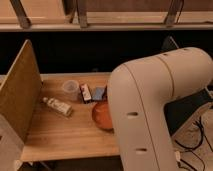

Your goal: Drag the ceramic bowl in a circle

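Observation:
The ceramic bowl [101, 115] is a round orange-red glossy bowl on the wooden table [65, 137], near its right end. Its right side is hidden behind my large white arm [155, 110], which fills the right of the camera view. My gripper is not in view; only the arm's body and links show, so where it stands relative to the bowl cannot be seen.
A clear plastic cup [70, 89], a small red-and-white box [86, 92] and a blue packet [98, 93] stand just behind the bowl. A small bottle [57, 106] lies to its left. A tall wooden panel [17, 95] walls the table's left side. Cables [196, 145] lie on the floor at right.

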`<action>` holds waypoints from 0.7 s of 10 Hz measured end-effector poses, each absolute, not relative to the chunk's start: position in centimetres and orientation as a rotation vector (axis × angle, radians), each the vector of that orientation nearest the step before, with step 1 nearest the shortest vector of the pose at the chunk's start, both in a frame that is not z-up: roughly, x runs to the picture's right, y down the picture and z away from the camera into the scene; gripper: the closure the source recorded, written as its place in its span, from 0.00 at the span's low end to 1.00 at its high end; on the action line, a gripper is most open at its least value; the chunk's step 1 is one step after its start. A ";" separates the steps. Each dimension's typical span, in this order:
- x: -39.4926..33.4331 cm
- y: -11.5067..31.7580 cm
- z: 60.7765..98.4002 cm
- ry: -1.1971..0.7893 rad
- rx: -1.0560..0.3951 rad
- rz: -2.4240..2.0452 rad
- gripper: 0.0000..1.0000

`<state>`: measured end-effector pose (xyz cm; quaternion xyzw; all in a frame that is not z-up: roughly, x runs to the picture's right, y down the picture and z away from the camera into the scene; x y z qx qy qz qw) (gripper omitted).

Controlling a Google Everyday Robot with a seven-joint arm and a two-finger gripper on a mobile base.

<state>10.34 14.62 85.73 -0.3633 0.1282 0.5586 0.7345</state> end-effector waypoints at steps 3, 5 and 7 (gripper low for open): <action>10.5 15.8 85.9 0.292 -0.819 1.218 0.48; 10.4 16.3 86.0 0.288 -0.832 1.188 0.68; 10.0 16.8 86.2 0.282 -0.848 1.169 0.88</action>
